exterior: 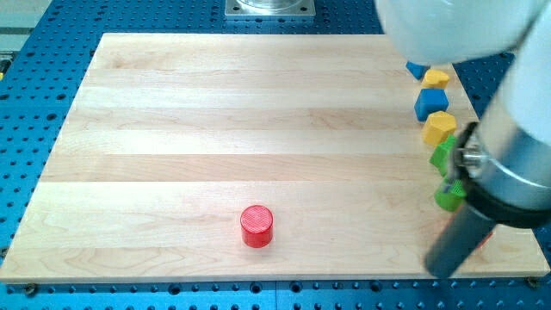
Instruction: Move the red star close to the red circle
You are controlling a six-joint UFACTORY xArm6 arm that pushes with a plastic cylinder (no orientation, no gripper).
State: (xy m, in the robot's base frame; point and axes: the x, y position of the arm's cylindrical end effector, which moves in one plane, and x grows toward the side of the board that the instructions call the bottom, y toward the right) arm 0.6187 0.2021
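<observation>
The red circle (256,226) lies on the wooden board (215,112) near the view's bottom, a little left of centre. My arm enters from the view's right, and my tip (442,270) rests near the board's bottom right corner, far to the right of the red circle. A small red patch (485,238) shows just right of the rod; it may be the red star, which is mostly hidden behind the rod and arm.
A column of blocks runs along the board's right edge: a blue block (416,69), a yellow one (435,77), a blue one (430,103), a yellow one (439,127), and two green ones (442,156) (448,197) partly hidden by the arm.
</observation>
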